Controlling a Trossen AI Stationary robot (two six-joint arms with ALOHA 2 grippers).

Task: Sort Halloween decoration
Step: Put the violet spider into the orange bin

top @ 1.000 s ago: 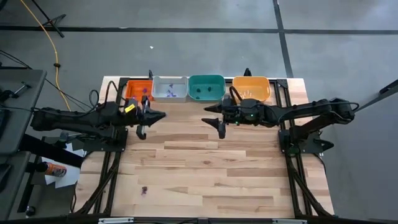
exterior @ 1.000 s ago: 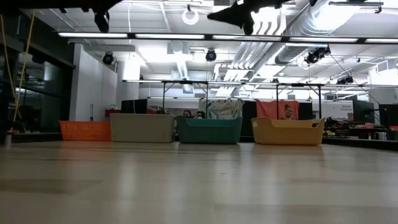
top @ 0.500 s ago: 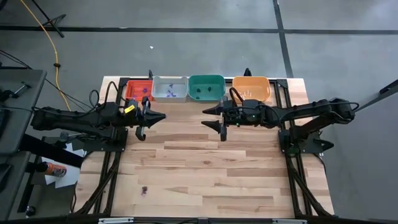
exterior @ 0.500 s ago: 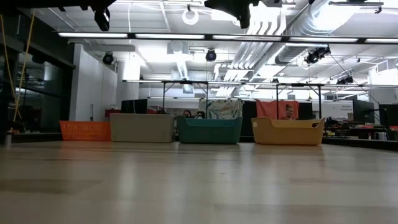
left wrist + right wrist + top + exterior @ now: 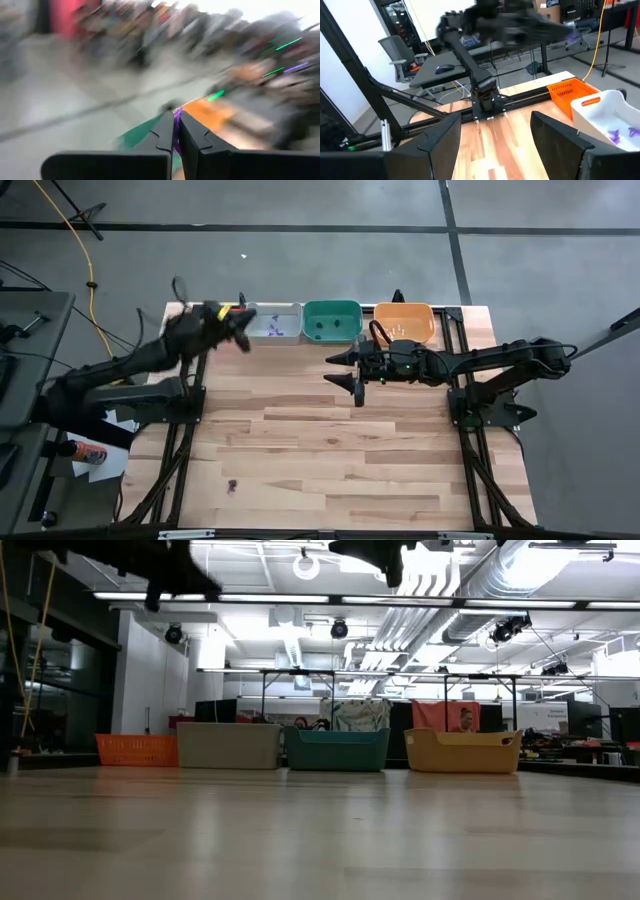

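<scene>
My left gripper (image 5: 243, 332) is raised over the far-left trays, near where the red tray meets the grey tray (image 5: 275, 322). It is shut on a purple trinket (image 5: 176, 131). The left wrist view is heavily blurred. Several purple trinkets (image 5: 619, 133) lie in the grey tray. One more purple trinket (image 5: 232, 485) lies on the table near the near-left corner. My right gripper (image 5: 346, 376) hangs open above the table, in front of the green tray (image 5: 332, 321), and touches nothing. My left gripper pinches the purple trinket between its two fingers (image 5: 165, 134). Only a thin purple strip (image 5: 176, 120) shows in the gap between them. The trinket is lifted clear of the table.
Four trays stand in a row along the far edge: red (image 5: 136, 749), grey, green and orange (image 5: 404, 322). The green tray holds a few dark bits. Black frame rails run along both sides of the wooden table (image 5: 330, 460).
My left arm has swung toward the table's far edge, from in front of the red tray to above the red and grey trays, fast enough to blur. My right gripper has barely moved.
</scene>
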